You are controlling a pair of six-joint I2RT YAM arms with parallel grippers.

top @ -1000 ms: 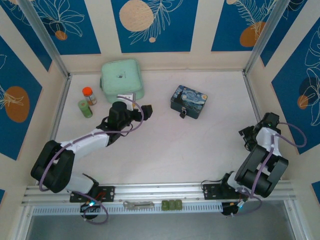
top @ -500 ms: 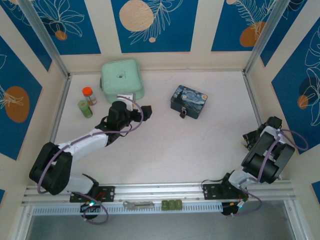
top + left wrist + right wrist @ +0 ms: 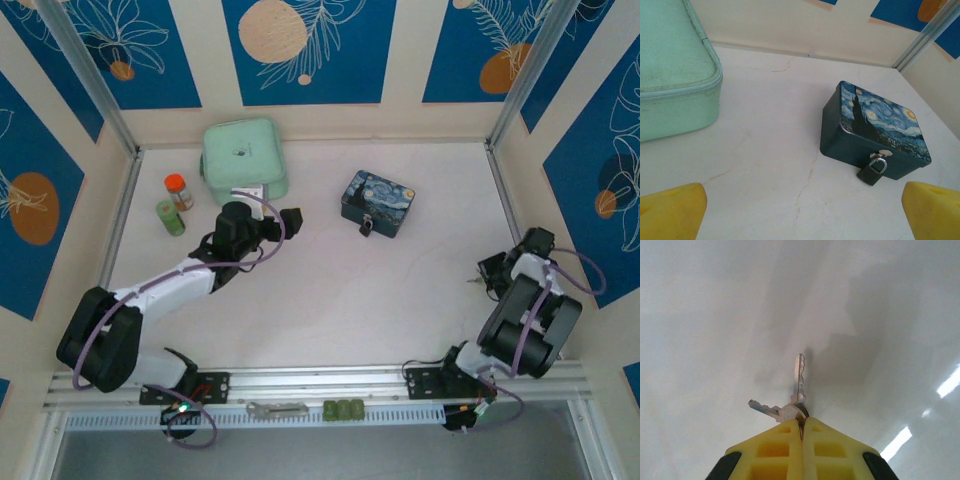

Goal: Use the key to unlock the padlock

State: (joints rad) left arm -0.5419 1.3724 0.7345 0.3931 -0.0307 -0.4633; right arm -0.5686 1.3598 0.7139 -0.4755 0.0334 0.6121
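The small dark padlock (image 3: 367, 228) (image 3: 871, 172) hangs by its silvery shackle on the front hasp of the blue-and-yellow painted tin box (image 3: 378, 203) (image 3: 875, 130). My left gripper (image 3: 290, 222) (image 3: 802, 220) is wide open, left of the box and facing it, with nothing between its yellow fingers (image 3: 670, 210). My right gripper (image 3: 488, 275) (image 3: 801, 427) sits low near the right wall and is shut on the head of a key (image 3: 800, 374), whose blade points straight ahead. A second key (image 3: 762, 408) on the same ring sticks out to the left.
A mint-green zip case (image 3: 245, 160) (image 3: 670, 75) lies at the back left, just behind my left arm. An orange-capped bottle (image 3: 178, 190) and a green bottle (image 3: 170, 217) stand by the left wall. Open tabletop (image 3: 400, 290) separates the two grippers.
My right gripper has closed on the key and its wrist has shifted slightly by the right wall. The left arm has stayed put.
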